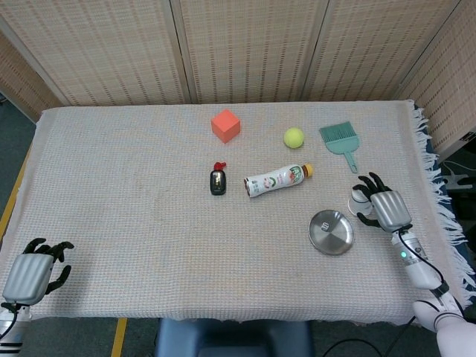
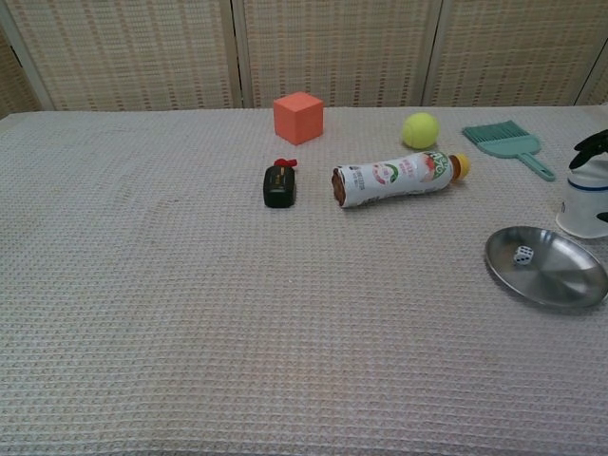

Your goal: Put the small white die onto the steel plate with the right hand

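Observation:
The small white die [image 2: 523, 255] lies inside the steel plate [image 2: 562, 277], near its back left rim. In the head view the plate [image 1: 338, 239] sits at the right front of the table, and the die [image 1: 325, 224] shows only as a tiny mark. My right hand [image 1: 383, 207] is just right of the plate, holding nothing, with its dark fingers [image 2: 595, 143] spread over the top of a white cup [image 2: 585, 201]. I cannot tell whether they touch the cup. My left hand [image 1: 33, 272] hovers over the table's front left corner, empty, fingers apart.
Behind the plate lie a drink bottle [image 1: 277, 180] on its side, a yellow tennis ball [image 1: 294, 137] and a green brush [image 1: 341, 141]. An orange cube [image 1: 225, 125] and a small black item with a red cap [image 1: 217, 179] sit mid-table. The fringed cloth edge [image 1: 439, 201] is close by.

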You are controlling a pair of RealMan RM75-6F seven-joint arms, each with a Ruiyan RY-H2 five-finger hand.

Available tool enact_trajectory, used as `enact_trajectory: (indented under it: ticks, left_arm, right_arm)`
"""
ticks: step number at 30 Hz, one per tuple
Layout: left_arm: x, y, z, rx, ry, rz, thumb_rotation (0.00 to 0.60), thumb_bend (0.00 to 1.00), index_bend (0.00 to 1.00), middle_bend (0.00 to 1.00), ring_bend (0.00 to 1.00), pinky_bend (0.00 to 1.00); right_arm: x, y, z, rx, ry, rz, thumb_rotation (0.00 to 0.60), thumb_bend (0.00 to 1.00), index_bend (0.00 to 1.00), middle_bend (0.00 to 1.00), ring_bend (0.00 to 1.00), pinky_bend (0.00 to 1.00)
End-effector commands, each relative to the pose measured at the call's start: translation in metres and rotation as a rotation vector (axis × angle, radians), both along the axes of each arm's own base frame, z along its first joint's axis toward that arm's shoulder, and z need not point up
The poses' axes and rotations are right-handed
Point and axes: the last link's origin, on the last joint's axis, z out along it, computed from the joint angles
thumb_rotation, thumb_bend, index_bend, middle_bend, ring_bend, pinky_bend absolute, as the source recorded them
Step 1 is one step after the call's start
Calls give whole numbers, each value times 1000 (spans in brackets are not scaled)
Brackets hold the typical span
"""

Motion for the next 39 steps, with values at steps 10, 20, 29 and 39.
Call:
enact_trajectory:
  ticks: [10, 20, 29, 39]
  left_arm:
    - [0, 0, 0, -3, 1, 2, 600, 368, 348, 520, 451, 224]
    - [-1, 0, -1, -9, 2, 11, 600, 367, 348, 520, 451, 224]
    - [-1, 0, -1, -7, 0, 10, 600, 367, 348, 521, 451, 222]
    - [-1, 0, -2, -15, 8, 13, 600, 368, 348, 521, 452, 220]
  right_arm:
    - [0, 6, 4, 0, 11, 12, 600, 180, 189, 72, 20, 425]
    - [-4, -14, -10, 54, 94, -76, 600, 179, 193, 72, 20, 465]
    - [-4, -12, -11, 43, 85, -70, 600, 179, 289, 182, 84, 598]
    - [-3, -5, -6, 33, 98, -38, 600, 180, 320, 203, 84, 612]
